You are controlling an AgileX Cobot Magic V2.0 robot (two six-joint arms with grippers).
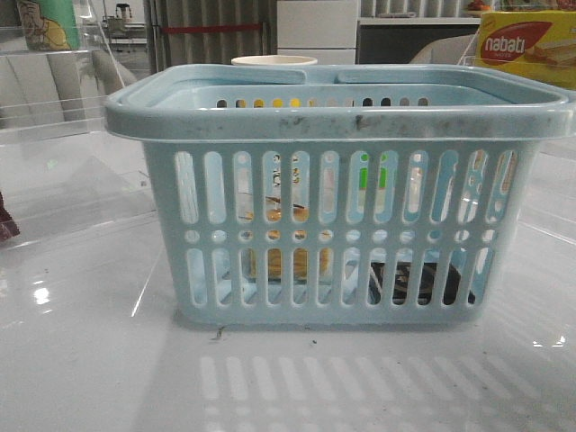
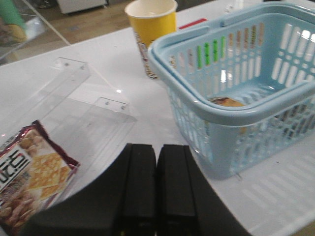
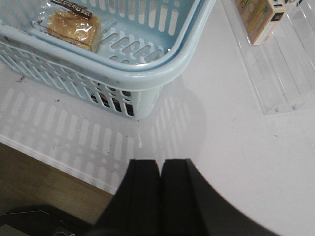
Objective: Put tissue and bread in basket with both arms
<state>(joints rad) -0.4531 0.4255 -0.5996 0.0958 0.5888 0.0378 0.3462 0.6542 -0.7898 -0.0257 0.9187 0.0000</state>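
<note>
- Basket [image 1: 342, 117]: light-blue, slotted sides, scuffed rim; stands upright on the white table [image 1: 90, 378], centred in the front view.
- Bread [image 3: 74, 29]: golden-brown, in clear wrapper with a dark label at one end; lies on the basket floor, glimpsed through the slots towards the robot's left.
- Tissue [image 1: 423, 281]: dark flat packet, low on the basket floor, seen through the slots towards the robot's right.
- Left gripper [image 2: 156, 187]: fingers pressed together, holding nothing; outside the basket, beside its wall.
- Right gripper [image 3: 160, 191]: fingers together, empty; over the table near the basket's corner.
- Yellow cup [image 2: 151, 29]: upright, just beyond the basket.
- Snack packet [image 2: 27, 172]: resting on the clear acrylic stand near the left gripper.
- Nabati box [image 1: 526, 45]: far right background.
</note>
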